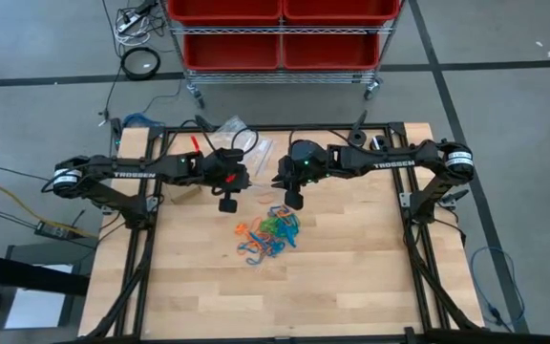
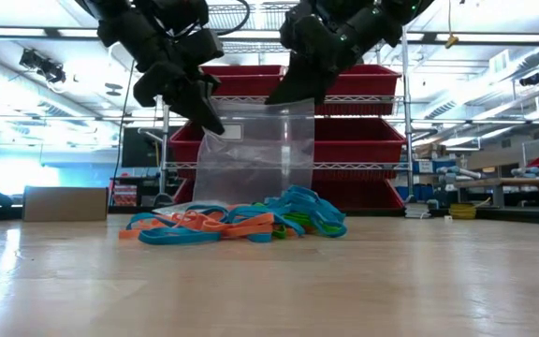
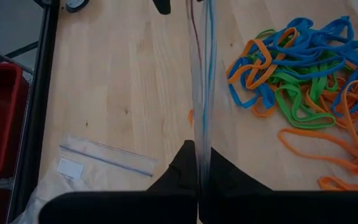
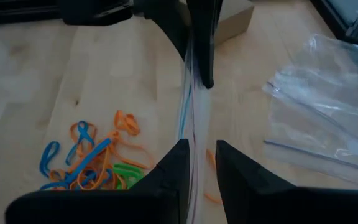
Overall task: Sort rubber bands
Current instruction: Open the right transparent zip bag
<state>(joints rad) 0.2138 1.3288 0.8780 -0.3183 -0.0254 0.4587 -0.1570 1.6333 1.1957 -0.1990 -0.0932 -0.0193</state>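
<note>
Left gripper (image 3: 197,163): fingers pinched tight on the top edge of a clear bag (image 2: 255,150), the film running straight out from between them. Right gripper (image 4: 197,163): fingers set on either side of the same edge, a narrow gap between them; I cannot tell whether they are clamped on it or only straddling it. From table height the bag hangs upright between the two grippers, its bottom reaching down to the wooden table (image 1: 351,277) behind the pile. I judge I have both arms on one edge to stretch or part the mouth, so bands can go in.

More clear bags (image 4: 328,118) lie flat near the table's far edge, by the left arm.

Rubber bands (image 1: 267,232): one loose tangled heap near the table's middle, just in front of the grippers. Flat thin loops in orange, blue and green, heavily interlaced; a few orange ones stray at the edge. No sorting visible yet; none in the bag that I can make out.
</note>
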